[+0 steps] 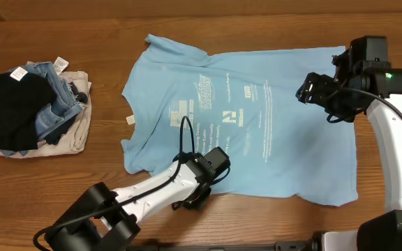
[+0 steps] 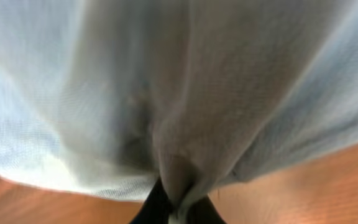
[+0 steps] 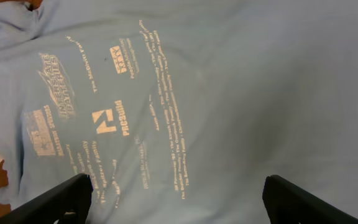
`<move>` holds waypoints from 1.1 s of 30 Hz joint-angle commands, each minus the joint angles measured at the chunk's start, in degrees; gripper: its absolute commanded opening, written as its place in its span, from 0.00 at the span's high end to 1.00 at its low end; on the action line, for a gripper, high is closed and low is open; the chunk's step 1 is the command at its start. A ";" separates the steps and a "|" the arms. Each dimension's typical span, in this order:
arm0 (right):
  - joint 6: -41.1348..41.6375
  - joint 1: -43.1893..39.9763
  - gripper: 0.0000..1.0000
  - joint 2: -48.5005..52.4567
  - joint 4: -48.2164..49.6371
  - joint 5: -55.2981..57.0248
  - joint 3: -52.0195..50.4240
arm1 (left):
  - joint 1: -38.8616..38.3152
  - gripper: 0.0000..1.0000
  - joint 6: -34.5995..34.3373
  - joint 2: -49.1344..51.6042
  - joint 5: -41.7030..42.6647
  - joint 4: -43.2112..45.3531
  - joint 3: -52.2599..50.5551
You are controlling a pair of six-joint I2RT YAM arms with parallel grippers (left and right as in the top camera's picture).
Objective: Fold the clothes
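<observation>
T-shirt [image 1: 257, 132], light blue with white print: spread almost flat across the middle of the bench [image 1: 61, 28], collar and sleeves toward the left, hem toward the right, a few shallow wrinkles near the sleeves.

Judged soft, light and limp. Likely to sag and drape from any single hold, to stretch a little under pull, and to drag on the wood rather than slide freely. Not fragile. Too floppy to push into shape, so better lifted and laid over.

Pinched tight in the left claw [image 2: 176, 208]: a bunched ridge of cloth from the near side edge, close to the near sleeve, seen rising in a tented fold in the left wrist view. Cannot tell whether 1 layer or 2 layers sit in that pinch.

Hanging over the hem end with jaws wide and holding nothing: the right claw [image 3: 179, 183].

Best holds, by the look of it: edges and corners, meaning the 2 hem corners, the shoulders and the side seams, with both layers taken together and 2 holds along 1 edge to keep the fold straight.

Well apart at the far left: a pile of other garments [image 1: 40, 104].
</observation>
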 commanded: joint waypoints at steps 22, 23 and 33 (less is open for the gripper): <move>0.42 -0.17 0.08 0.17 -0.74 -0.26 -0.20 | 19.30 0.80 22.97 2.67 5.16 -17.22 23.78; 0.42 -0.17 0.08 0.17 -0.72 -0.26 -0.20 | 18.84 0.80 22.69 2.67 6.75 -18.03 23.78; 0.39 -0.17 0.08 0.17 -0.66 -0.24 -0.20 | 2.80 0.65 10.21 2.71 9.35 -15.04 14.21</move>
